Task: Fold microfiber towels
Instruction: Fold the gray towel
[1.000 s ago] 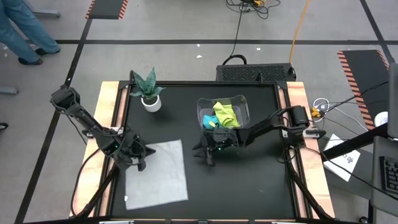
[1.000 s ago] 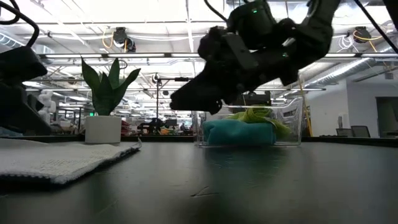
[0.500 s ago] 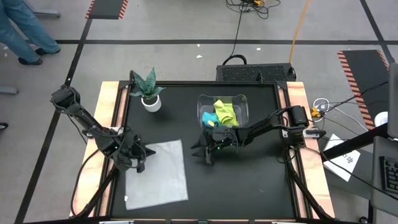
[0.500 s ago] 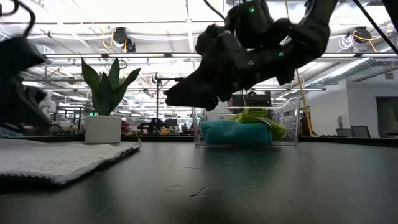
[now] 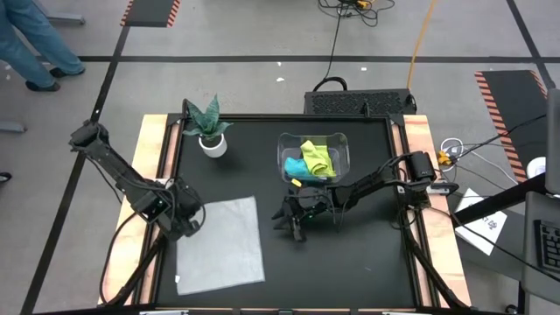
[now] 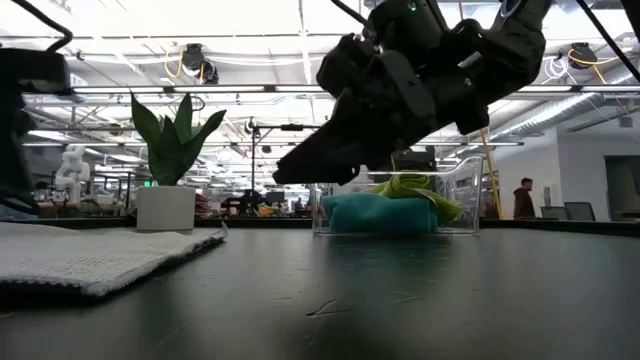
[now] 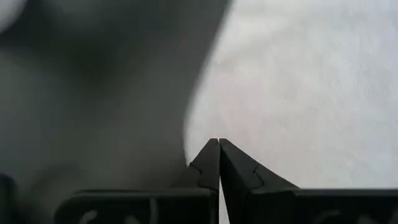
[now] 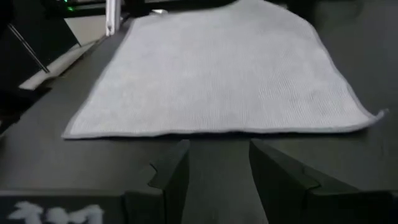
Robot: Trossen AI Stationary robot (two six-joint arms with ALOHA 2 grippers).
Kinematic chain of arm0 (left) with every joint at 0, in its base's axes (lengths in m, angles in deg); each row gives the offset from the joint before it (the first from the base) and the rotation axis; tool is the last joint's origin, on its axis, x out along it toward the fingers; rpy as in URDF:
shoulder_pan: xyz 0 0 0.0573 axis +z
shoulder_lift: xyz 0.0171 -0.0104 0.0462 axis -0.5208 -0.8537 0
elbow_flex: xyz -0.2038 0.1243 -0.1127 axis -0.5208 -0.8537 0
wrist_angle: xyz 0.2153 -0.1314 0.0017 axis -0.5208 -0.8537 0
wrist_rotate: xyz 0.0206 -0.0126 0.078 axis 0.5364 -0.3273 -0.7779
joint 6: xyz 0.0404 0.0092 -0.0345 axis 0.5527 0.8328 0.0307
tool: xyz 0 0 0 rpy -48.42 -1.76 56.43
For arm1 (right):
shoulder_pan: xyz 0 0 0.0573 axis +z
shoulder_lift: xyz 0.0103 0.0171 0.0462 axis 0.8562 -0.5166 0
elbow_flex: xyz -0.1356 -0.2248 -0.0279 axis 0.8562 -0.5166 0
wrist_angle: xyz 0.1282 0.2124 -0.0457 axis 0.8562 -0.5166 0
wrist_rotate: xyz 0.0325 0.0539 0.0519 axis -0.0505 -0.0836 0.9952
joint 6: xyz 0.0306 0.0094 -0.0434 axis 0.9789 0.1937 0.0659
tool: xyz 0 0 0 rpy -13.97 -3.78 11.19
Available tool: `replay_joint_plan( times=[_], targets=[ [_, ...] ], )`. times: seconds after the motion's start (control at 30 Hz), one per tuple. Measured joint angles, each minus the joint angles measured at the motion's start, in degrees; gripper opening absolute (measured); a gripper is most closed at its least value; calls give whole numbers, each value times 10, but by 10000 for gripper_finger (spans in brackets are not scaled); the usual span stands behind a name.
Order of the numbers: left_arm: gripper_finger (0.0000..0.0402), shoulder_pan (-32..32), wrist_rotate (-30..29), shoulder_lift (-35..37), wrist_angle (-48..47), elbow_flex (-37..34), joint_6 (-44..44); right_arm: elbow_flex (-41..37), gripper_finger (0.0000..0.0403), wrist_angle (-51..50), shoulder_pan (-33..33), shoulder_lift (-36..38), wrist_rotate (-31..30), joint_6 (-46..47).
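The light grey towel (image 5: 220,243) lies spread flat on the black table at the near left, also seen as the grey towel (image 8: 217,74). My left gripper (image 5: 191,223) hangs shut above the towel's far left corner; in the left wrist view the gripper (image 7: 219,143) points down at the towel's edge (image 7: 205,93), holding nothing. My right gripper (image 5: 283,221) stands open just right of the towel, its fingers (image 8: 168,168) aimed level at the right edge. The yellow-green towel (image 5: 317,157) and the teal towel (image 5: 296,164) lie bunched in the clear bin (image 5: 282,149).
A potted plant (image 5: 210,131) in a white pot stands at the far left of the table. The clear bin (image 6: 470,190) sits behind my right arm at the far middle. Bare black tabletop (image 5: 367,254) stretches to the near right. A person stands far off in the room.
My left gripper has risen off the towel's far left corner and tipped to point steeply down, staying shut. The grey towel lies flat as before.
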Motion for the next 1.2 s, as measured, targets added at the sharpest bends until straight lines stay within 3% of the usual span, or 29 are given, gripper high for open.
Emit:
replay_joint_plan(
  times=[0.23, 0.53, 0.6, 0.8, 1.07, 1.2],
  targets=[
    [75, 0, 80, -2, 26, 0, 5, 0, 157, -21, 2, 0, 0, -9],
    [161, 23, 106, -2, 28, 0, 15, 0, 157, -45, 10, 0, 0, -19],
    [170, 35, 134, -2, 29, 0, 6, 0, 157, -51, 14, 0, 1, -22],
    [173, 84, 217, -23, 28, -1, -2, 0, 157, -64, 29, 0, 3, -24],
    [150, 127, 284, -171, 23, 1, -5, -1, 157, -61, 44, 0, 4, -24],
    [140, 135, 296, -200, 29, 5, 14, -1, 157, -60, 47, 0, 14, -22]
  ],
)
